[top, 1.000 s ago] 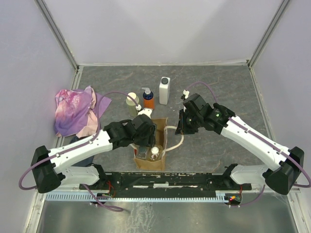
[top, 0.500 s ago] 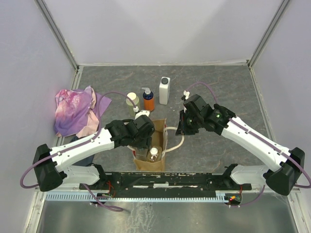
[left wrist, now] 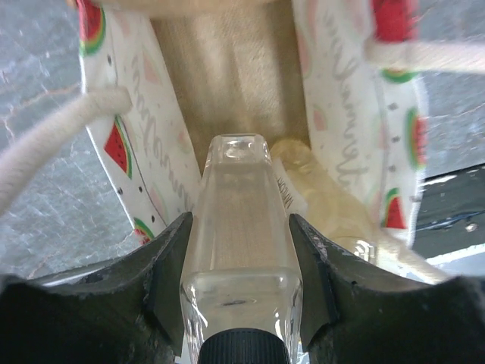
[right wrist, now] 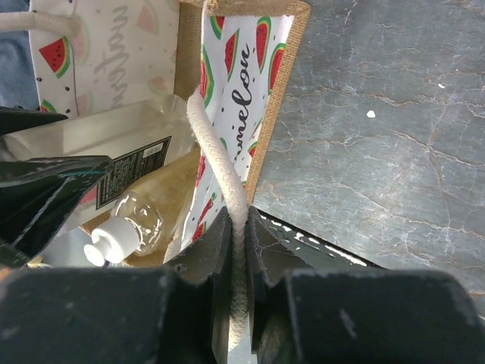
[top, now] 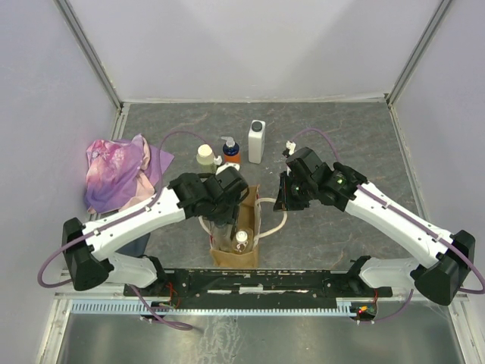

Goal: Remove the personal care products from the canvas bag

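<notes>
The left tool (left wrist: 241,258), clamped on a clear square-sided bottle with dark cap (left wrist: 241,205), has risen, drawing it partway out of the tan watermelon-lined canvas bag (right wrist: 250,91). The right tool (right wrist: 236,243) stays pinched on the cream rope handle (right wrist: 216,144).

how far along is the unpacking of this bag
Done: the white bottle, orange bottle and cream-capped bottle stand on the table behind the bag. In hand: the left gripper is shut on a clear bottle in the bag's mouth, while the right gripper pinches a handle. Left: at least one pump bottle lies inside; set both down outside.
</notes>
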Robot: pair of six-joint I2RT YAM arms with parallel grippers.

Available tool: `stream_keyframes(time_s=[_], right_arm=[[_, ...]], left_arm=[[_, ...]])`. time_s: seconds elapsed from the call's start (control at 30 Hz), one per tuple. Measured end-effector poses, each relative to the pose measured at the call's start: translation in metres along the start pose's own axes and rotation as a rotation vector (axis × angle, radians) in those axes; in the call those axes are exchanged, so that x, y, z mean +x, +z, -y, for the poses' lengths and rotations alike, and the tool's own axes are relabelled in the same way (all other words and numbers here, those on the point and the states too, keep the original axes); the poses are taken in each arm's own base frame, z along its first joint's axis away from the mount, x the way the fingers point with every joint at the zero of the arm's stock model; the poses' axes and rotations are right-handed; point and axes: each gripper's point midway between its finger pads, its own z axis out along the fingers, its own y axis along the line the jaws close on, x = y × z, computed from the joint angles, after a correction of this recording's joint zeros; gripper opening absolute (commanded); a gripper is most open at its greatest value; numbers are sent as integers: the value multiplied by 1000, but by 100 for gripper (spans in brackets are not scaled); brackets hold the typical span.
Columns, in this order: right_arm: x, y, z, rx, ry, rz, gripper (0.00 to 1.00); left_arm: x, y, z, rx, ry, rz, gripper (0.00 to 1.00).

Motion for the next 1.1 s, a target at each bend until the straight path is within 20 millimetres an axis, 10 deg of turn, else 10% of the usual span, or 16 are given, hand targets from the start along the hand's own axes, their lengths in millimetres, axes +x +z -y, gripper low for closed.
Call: stream_keyframes(time_s=[0.7, 0.87, 1.1], right_arm=[[5, 8, 3, -9, 7, -5, 16], [5, 8, 0, -23, 6, -7, 16], [5, 8, -2, -33, 5, -8, 16]], left_arm=[[-145, -104, 73, 86, 88, 253, 31], [-165, -105, 58, 52, 60, 290, 31], [-221, -71, -18, -94, -94, 327, 30]])
